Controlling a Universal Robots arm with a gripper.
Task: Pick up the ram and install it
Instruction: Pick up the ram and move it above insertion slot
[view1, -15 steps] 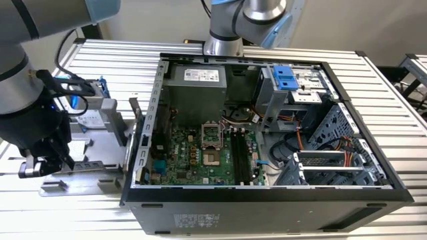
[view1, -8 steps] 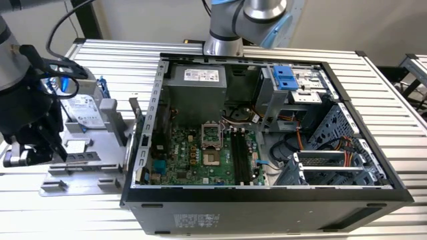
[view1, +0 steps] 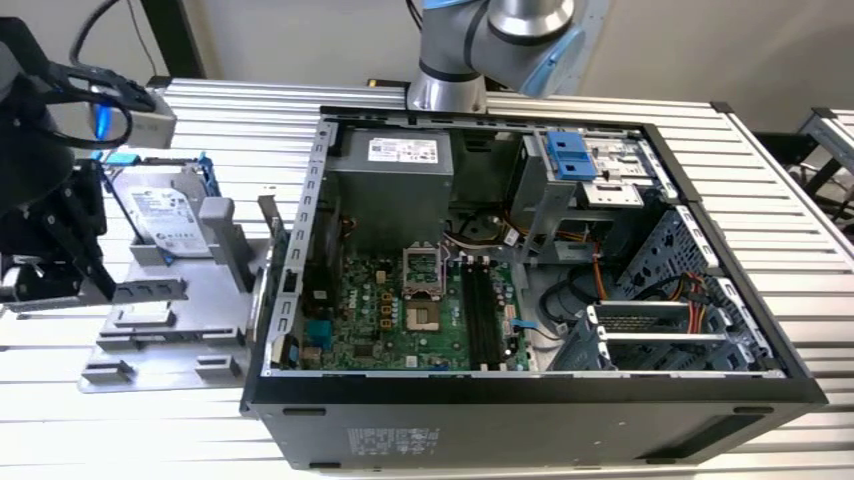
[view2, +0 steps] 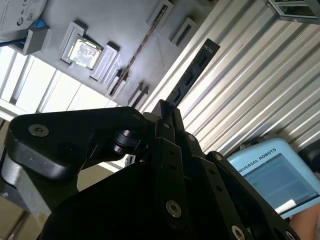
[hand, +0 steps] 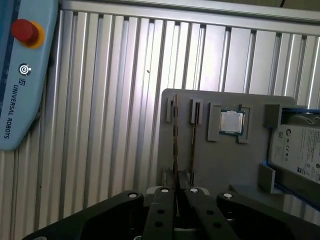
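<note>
Over the flat grey plastic holder tray (hand: 220, 165), we see the black two-fingered gripper (hand: 175, 189) pinched closed near the middle of the thin dark circuit-board ram stick (view2: 192, 75), edge-on along a tray slot

Ribbed metal tabletop (view1: 787, 230), pale wall (view1: 294, 40) behind

A: Where is the computer box (view1: 534, 410)?
B: On the bench (view1: 787, 200), lying open. The flat board (view1: 380, 325) sits inside, at the bottom.
A: What's beside it?
B: A tray (view1: 160, 345), on the exterior view's left of the box. A hard drive (view1: 167, 215) stands on the tray. A small chip (hand: 231, 121) sits between the drive and the tray's slots (hand: 194, 111).
A: And the hand (view2: 164, 111)?
B: Above the tray, pinching the ram (view2: 192, 75), which sticks out past its tips.
</note>
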